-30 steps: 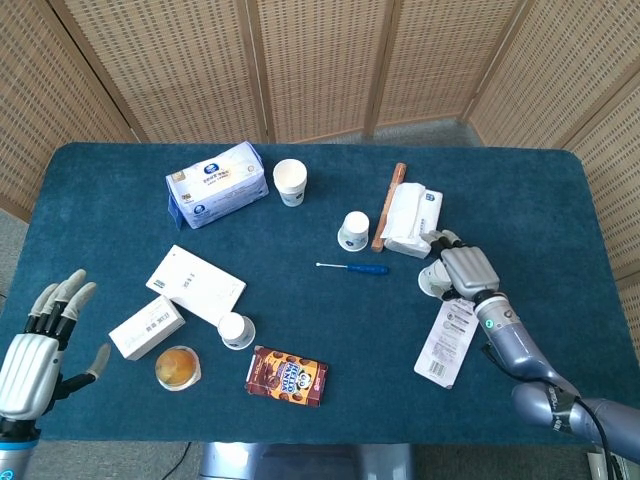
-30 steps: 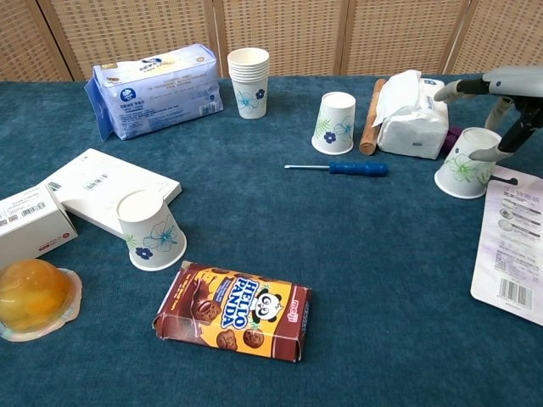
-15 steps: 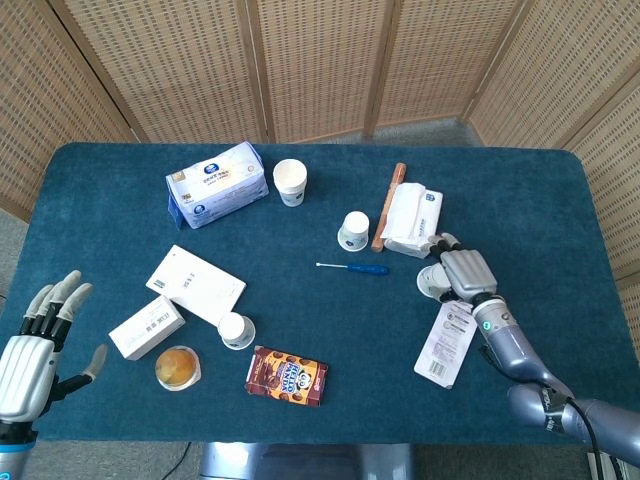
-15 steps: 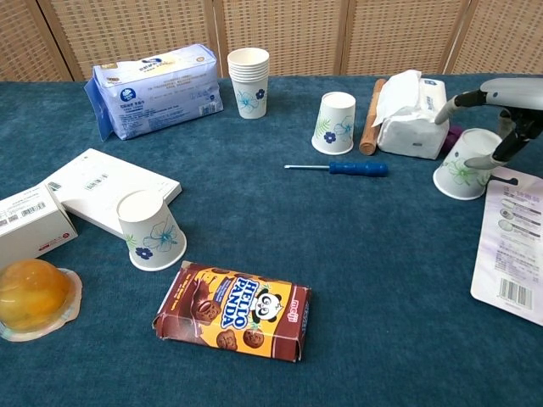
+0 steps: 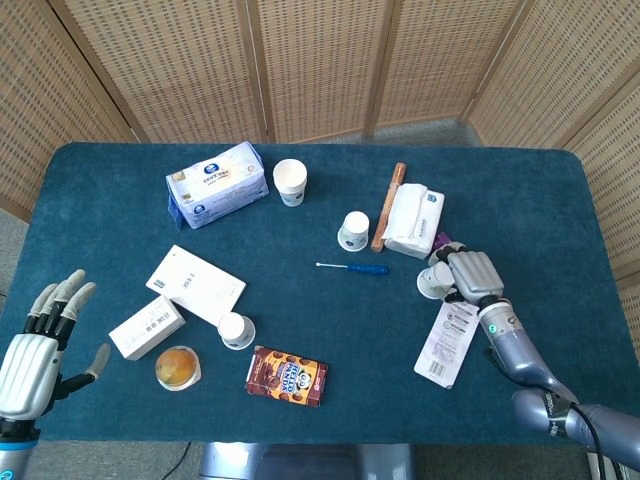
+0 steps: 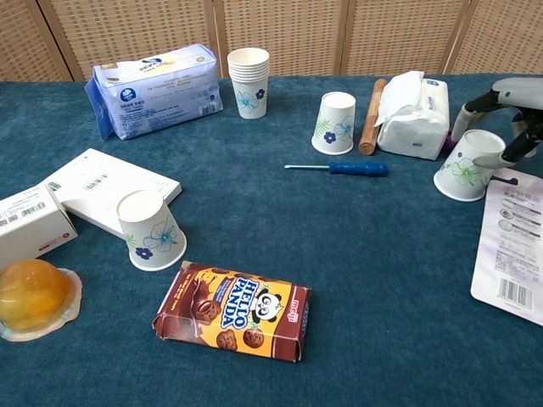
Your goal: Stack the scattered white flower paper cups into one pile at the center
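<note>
right hand (image 5: 468,274) at the right of the head view, fingers curved round an upside-down paper cup (image 6: 465,165) that leans a little toward the hand; in the chest view fingers (image 6: 475,103) arch over the top of it, one at the far side and one at the near side, touching or nearly so; cannot tell whether actually gripped. just below that, a flat blister card (image 5: 446,342) lying partly under the forearm. just above, a white tissue pack (image 5: 412,220) with a wooden stick (image 5: 387,205) alongside its left edge.

further left, toward the middle: a second upside-down cup (image 5: 353,230), and below it a blue-handled screwdriver (image 5: 353,267). in the upper middle, an upright stack of cups (image 6: 249,81) beside a blue-and-white wipes pack (image 5: 217,183). in the lower left, a third upside-down cup (image 5: 236,330) touching the corner of a flat white box (image 5: 195,284); near that, a smaller white box (image 5: 146,327), an orange jelly cup (image 5: 177,367) and a hello panda biscuit box (image 5: 287,375).

left hand (image 5: 35,348) at the bottom-left corner of the head view, above the table, fingers spread and holding nothing.

under everything, a dark blue cloth-covered table (image 5: 300,420) with rounded corners. behind, filling the top of both views, folding woven rattan screens (image 5: 320,60) in wooden frames; grey floor at the edges.
</note>
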You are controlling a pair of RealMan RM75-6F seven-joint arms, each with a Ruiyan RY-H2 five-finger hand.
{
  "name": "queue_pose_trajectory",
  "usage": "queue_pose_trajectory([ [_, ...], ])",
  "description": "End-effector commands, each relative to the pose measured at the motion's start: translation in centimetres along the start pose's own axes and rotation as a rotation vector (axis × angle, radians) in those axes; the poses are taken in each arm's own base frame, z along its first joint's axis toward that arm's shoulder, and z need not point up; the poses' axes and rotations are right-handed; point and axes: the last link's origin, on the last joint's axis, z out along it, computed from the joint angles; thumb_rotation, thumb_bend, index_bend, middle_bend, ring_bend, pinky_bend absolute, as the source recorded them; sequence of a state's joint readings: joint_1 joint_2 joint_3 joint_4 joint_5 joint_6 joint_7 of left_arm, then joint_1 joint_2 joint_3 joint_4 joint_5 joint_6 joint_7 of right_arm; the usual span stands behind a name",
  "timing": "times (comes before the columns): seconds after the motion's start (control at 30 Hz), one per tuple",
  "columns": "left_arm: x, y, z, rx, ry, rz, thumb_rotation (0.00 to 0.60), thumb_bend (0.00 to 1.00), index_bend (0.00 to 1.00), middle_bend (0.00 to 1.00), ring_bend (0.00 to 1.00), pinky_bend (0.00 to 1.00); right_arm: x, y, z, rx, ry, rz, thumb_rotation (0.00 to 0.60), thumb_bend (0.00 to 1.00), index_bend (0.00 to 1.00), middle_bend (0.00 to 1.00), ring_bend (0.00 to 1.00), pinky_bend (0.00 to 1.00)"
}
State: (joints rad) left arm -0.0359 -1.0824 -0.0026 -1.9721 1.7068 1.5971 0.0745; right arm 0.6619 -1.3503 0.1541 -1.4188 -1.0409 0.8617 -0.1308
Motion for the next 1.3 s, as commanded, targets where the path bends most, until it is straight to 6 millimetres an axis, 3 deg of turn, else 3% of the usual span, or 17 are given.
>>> queue_pose_trajectory([
  [0.03, 0.1, 0.0, 0.0, -0.001, 0.003, 0.0, 0.6, 0.45, 0.05, 0.03, 0.0, 0.05, -0.3, 0.0, 0.1, 0.0, -0.002, 0.0, 0.6, 0.38, 0.36, 0.31, 0.19, 0.67],
  [0.23, 0.3, 0.0, -0.2, 0.002, 0.008, 0.001, 0.6, 0.45, 0.05, 0.03, 0.0, 0.05, 0.1, -0.2, -0.1, 0.009, 0.017, -0.003, 0.6, 0.39, 0.41, 0.38, 0.28, 0.71],
  [0.53, 0.0, 0.0, 0.0, -0.007, 0.001, -0.003, 0.6, 0.45, 0.05, 0.03, 0.0, 0.05, 1.7, -1.5, -1.8, 0.037, 0.007, -0.022, 0.6, 0.38, 0.4, 0.37, 0.28, 0.72],
  [0.97, -0.1, 0.3, 0.3, -0.032, -0.005, -0.01, 0.6, 0.45, 0.05, 0.03, 0.0, 0.05, 3.7, -7.5, -5.2, 0.163, -0.049, -0.045, 0.6, 0.38, 0.4, 0.37, 0.28, 0.72],
  [1.3, 0.0, -0.1, 0.1, -0.034, -0.004, -0.016, 0.6, 0.45, 0.05, 0.03, 0.0, 0.05, 2.9, -12.4, -4.6, 0.223, -0.085, -0.087, 0.6, 0.38, 0.4, 0.37, 0.28, 0.72],
])
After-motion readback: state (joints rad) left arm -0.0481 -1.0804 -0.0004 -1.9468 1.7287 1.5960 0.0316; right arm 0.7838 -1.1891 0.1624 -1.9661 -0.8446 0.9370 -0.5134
